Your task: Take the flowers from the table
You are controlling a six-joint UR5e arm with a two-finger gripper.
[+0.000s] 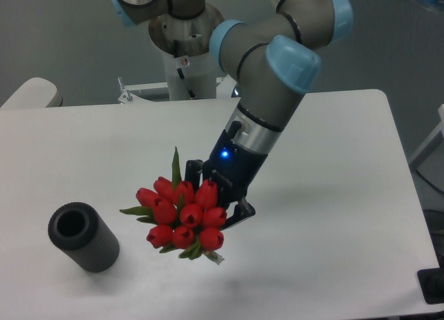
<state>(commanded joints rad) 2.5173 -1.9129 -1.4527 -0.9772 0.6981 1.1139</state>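
1. We see the gripper (pixel 216 195) closed on the flowers (pixel 183 216), its dark fingers on either side of the bunch behind the buds.
2. The red buds point toward the camera, near the middle of the white surface (pixel 333 195); stems are hidden behind the buds.
3. The bunch hangs clear of the surface.
4. A dark ribbed cylinder (pixel 83 237) stands at near left, well apart.
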